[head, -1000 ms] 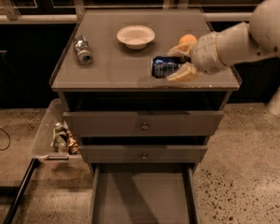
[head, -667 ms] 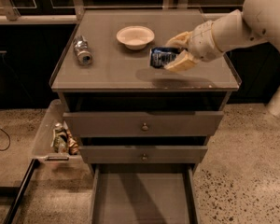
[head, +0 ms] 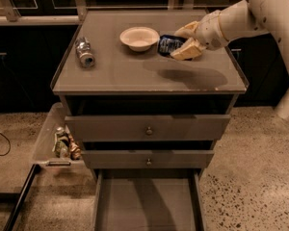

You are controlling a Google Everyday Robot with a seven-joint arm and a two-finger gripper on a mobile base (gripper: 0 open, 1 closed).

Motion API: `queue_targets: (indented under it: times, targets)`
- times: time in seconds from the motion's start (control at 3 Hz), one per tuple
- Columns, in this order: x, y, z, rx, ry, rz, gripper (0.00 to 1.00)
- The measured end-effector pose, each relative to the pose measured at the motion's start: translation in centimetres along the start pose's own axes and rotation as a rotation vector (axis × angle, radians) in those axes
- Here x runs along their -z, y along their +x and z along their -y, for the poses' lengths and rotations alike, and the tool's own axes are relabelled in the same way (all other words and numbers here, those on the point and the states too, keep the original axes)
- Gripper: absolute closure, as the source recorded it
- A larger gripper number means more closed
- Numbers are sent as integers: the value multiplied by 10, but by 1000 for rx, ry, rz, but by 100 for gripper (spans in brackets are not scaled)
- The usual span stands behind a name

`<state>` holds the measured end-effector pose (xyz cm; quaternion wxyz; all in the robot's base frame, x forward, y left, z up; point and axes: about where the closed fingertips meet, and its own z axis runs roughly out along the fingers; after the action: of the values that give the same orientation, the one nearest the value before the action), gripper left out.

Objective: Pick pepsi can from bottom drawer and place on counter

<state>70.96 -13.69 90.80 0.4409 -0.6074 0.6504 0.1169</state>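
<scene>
Fingers (head: 188, 53) of the gripper (head: 178, 44) clamp the pepsi can (head: 167, 45), tilted between them, apparently just above the counter (head: 135, 76). White bowl (head: 139, 37) sits just beyond the fingertips. Bottom drawer (head: 147, 203) is open, far below. Step: placing. Next, judged: lower the can onto the counter clear of the bowl, then release.

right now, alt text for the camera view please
The robot's hand holds the pepsi can over the counter, beside a white bowl. A silver can lies at left; the bottom drawer stands open.
</scene>
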Motion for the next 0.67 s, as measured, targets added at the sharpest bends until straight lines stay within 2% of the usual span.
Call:
queue_targets:
  times: [0.33, 0.67]
  targets:
    - [-19, 19, 4, -55, -22, -27, 100]
    - [-41, 33, -1, -88, -65, -62, 100]
